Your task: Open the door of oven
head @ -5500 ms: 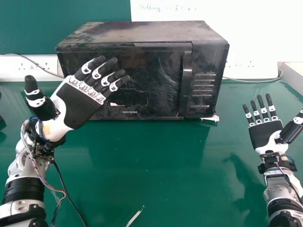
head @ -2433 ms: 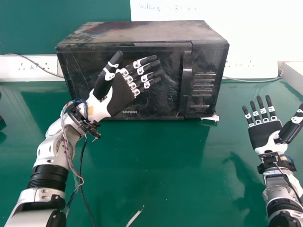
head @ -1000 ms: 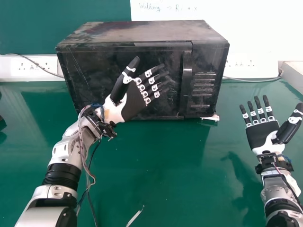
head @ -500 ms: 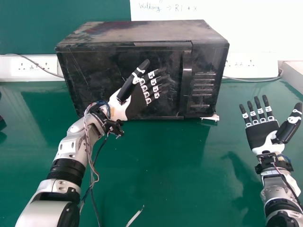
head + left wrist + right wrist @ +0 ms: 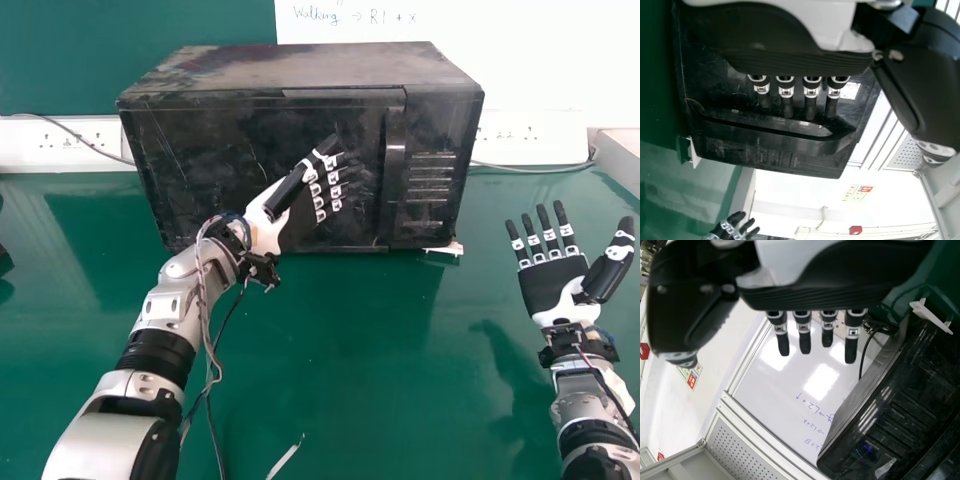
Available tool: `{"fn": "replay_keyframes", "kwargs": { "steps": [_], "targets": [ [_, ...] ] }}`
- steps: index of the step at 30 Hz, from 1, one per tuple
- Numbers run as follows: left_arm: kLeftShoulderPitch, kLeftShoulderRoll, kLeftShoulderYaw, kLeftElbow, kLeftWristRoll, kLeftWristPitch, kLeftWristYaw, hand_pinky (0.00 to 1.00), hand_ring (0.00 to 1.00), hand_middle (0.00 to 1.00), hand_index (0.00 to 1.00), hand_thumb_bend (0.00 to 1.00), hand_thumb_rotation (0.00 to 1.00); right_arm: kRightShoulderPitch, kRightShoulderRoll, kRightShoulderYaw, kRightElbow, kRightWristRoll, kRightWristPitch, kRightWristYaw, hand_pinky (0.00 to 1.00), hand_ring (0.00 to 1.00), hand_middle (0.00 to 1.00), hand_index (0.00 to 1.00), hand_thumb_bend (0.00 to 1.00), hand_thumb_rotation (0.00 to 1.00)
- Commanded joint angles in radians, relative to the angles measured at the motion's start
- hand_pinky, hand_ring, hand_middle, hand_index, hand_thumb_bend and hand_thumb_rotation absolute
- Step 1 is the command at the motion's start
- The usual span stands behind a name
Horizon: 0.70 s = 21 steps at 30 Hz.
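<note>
My left hand (image 5: pixel 298 212) is in front of the oven door (image 5: pixel 220 150), its straight fingers pointing toward the upright door handle (image 5: pixel 395 165) with a small gap left of it. In the left wrist view the left hand (image 5: pixel 790 62) has its fingertips close beside the curved handle (image 5: pixel 775 137); contact cannot be told. The black oven (image 5: pixel 310 68) stands with its door closed. My right hand (image 5: pixel 555 285), palm up and fingers straight, is over the table to the right of the oven; the right hand (image 5: pixel 820 295) holds nothing in the right wrist view.
The green table (image 5: pixel 370 370) extends in front of the oven, with a thin white strip (image 5: pixel 285 457) near its front edge. Cables and white wall sockets (image 5: pixel 75 140) are behind. A grey box-like edge (image 5: pixel 618 155) stands at the back right.
The left hand has come from the oven's left side across the door toward the handle, lately moving slightly right and down. The right hand has shifted only a little. The door has not moved.
</note>
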Motion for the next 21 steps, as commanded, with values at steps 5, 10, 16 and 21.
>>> {"fn": "replay_keyframes", "kwargs": {
  "steps": [5,10,16,21],
  "targets": [
    [-0.051,-0.022,-0.047,0.061,0.076,-0.073,0.050,0.83,0.99,1.00,0.98,0.82,0.97,0.008,0.003,0.006,-0.007,-0.002,-0.014,0.001,0.77,1.00,1.00,0.98,1.00,0.83],
    [-0.078,-0.030,-0.061,0.104,0.113,-0.097,0.091,0.81,0.99,1.00,0.97,0.87,0.95,0.006,0.005,0.006,-0.008,0.002,-0.011,-0.003,0.79,1.00,1.00,0.97,1.00,0.83],
    [-0.113,-0.040,-0.062,0.164,0.135,-0.106,0.113,0.84,1.00,1.00,0.97,0.93,0.93,0.005,0.006,0.008,-0.009,-0.001,-0.014,-0.022,0.76,1.00,1.00,0.96,1.00,0.82],
    [-0.141,-0.051,-0.056,0.203,0.150,-0.114,0.145,0.88,1.00,1.00,0.96,0.87,0.93,0.007,0.007,0.013,-0.010,-0.004,-0.019,-0.014,0.76,1.00,1.00,0.98,1.00,0.83]
  ]
}}
